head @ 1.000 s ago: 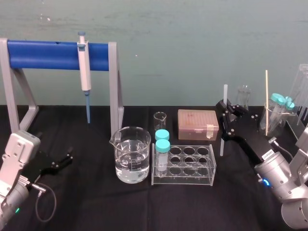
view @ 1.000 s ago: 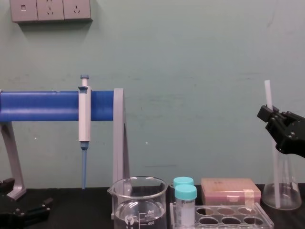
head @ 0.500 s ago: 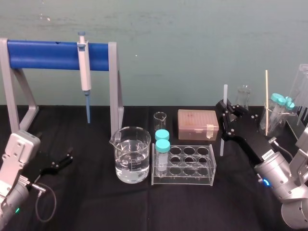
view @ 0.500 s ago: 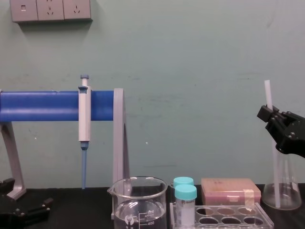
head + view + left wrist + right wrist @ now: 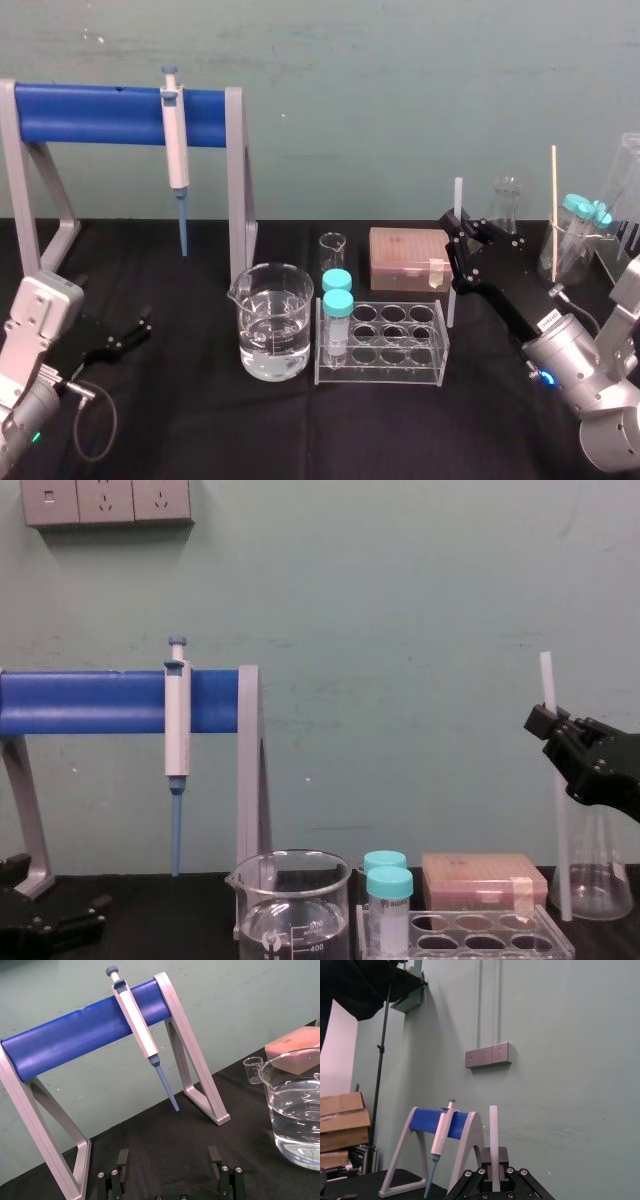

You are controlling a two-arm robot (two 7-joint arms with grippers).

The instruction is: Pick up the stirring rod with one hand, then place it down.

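The stirring rod [image 5: 458, 200] is a thin translucent-white stick held nearly upright above the table, right of the tube rack. My right gripper [image 5: 462, 246] is shut on it well above its middle. The rod's top sticks up above the fingers and its lower end hangs just past the rack's right end. In the chest view the stirring rod [image 5: 549, 685] runs down in front of the conical flask, clamped in the right gripper [image 5: 556, 736]. In the right wrist view the stirring rod [image 5: 494, 1135] rises from between the shut jaws. My left gripper [image 5: 170, 1167] rests open at the table's left front.
A blue-barred stand [image 5: 110, 112] with a hanging pipette [image 5: 176, 150] stands back left. A beaker of water [image 5: 272, 335], a clear rack [image 5: 395, 345] with two blue-capped tubes, a small beaker [image 5: 333, 248] and a pink box [image 5: 408, 257] fill the middle. The conical flask [image 5: 508, 205] and a wooden stick [image 5: 553, 200] stand at right.
My right gripper has carried the rod a little to the left, toward the rack's right end, and slightly lower. The left arm has stayed put.
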